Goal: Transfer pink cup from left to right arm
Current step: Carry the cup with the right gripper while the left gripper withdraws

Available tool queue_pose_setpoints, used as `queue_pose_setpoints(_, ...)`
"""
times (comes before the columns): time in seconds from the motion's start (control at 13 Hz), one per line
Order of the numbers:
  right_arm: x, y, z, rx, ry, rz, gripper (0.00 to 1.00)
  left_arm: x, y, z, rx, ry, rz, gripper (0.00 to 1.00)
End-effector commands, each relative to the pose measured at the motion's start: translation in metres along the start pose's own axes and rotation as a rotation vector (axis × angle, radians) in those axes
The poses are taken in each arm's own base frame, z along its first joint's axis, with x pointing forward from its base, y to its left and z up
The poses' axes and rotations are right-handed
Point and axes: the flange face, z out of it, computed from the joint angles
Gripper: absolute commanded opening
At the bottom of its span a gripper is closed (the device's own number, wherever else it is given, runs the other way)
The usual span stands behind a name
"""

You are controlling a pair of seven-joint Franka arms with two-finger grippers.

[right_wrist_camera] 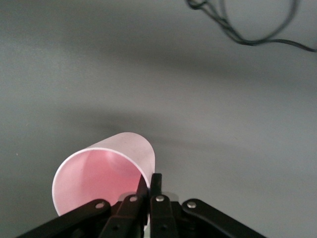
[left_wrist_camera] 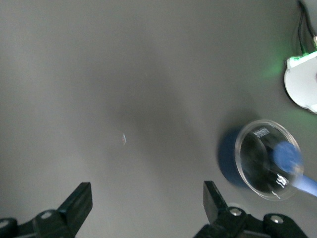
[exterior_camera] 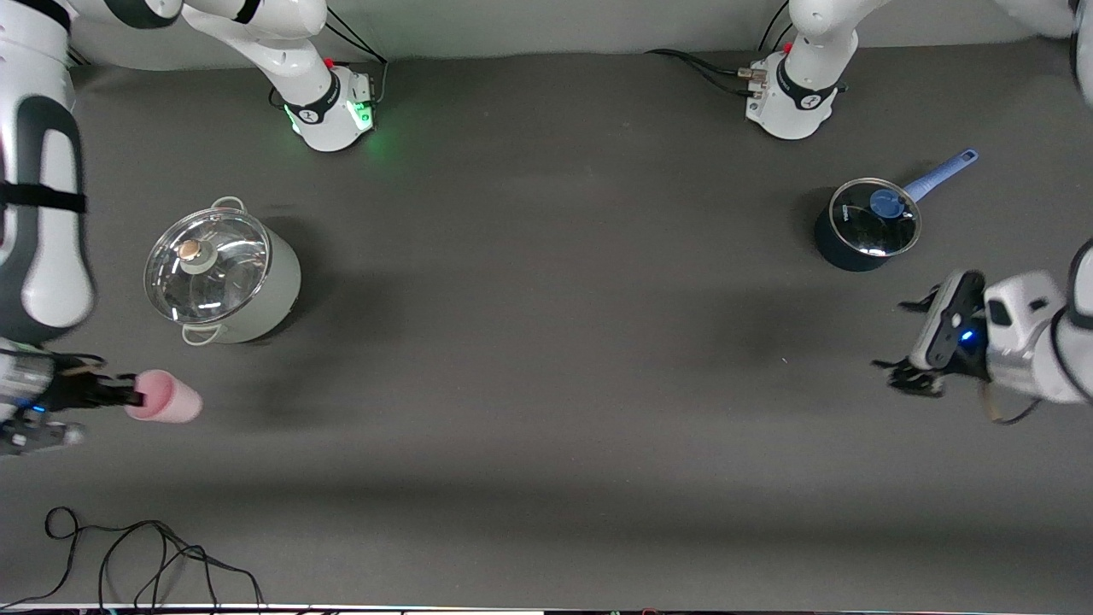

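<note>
My right gripper (exterior_camera: 128, 395) pinches the pink cup (exterior_camera: 164, 397) by its rim, aloft over the right arm's table end; left gripper (exterior_camera: 907, 342) spread, empty. That thin rim grip could slip.

The worktop (exterior_camera: 546, 342) has a matt dark grey surface, cloth-like and soft in look. The pink cup (exterior_camera: 164, 398) looks like smooth, faintly translucent plastic with a satin sheen. The large pot (exterior_camera: 256, 290) has pale enamel-like sides, matching pale handles and a glossy glass lid. The small saucepan (exterior_camera: 845, 248) is dark and matt, with a shiny glass lid and a blue plastic-looking handle. Both arms wear glossy white shells; the jaws are matt black.
</note>
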Motion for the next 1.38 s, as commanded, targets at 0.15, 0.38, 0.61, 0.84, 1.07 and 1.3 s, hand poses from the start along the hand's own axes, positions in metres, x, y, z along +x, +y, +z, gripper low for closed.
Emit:
queue_pose_setpoints(0.15, 0.016, -0.008, 0.065, 0.004, -0.011, -0.029, 0.00, 0.057, 0.029, -0.059, 0.090, -0.236, -0.403, 1.00)
queue_pose_setpoints(0.38, 0.016, -0.001, 0.103, 0.007, -0.048, -0.027, 0.00, 0.078, 0.029, -0.079, 0.183, -0.206, -0.776, 1.00)
queue_pose_setpoints(0.61, 0.016, 0.005, 0.113, 0.007, -0.049, -0.070, 0.00, 0.076, 0.034, -0.082, 0.196, -0.179, -1.103, 1.00)
queue_pose_setpoints(0.84, 0.012, 0.016, 0.120, 0.011, -0.059, -0.055, 0.00, 0.084, 0.033, -0.081, 0.185, -0.076, -1.409, 1.00)
queue_pose_setpoints(1.07, 0.012, 0.016, 0.126, 0.012, -0.065, -0.055, 0.39, 0.106, 0.027, -0.078, 0.173, -0.013, -1.712, 1.00)
queue_pose_setpoints(1.3, 0.013, 0.016, 0.118, 0.010, -0.054, -0.053, 0.99, 0.134, 0.020, -0.070, 0.083, 0.056, -1.863, 1.00)
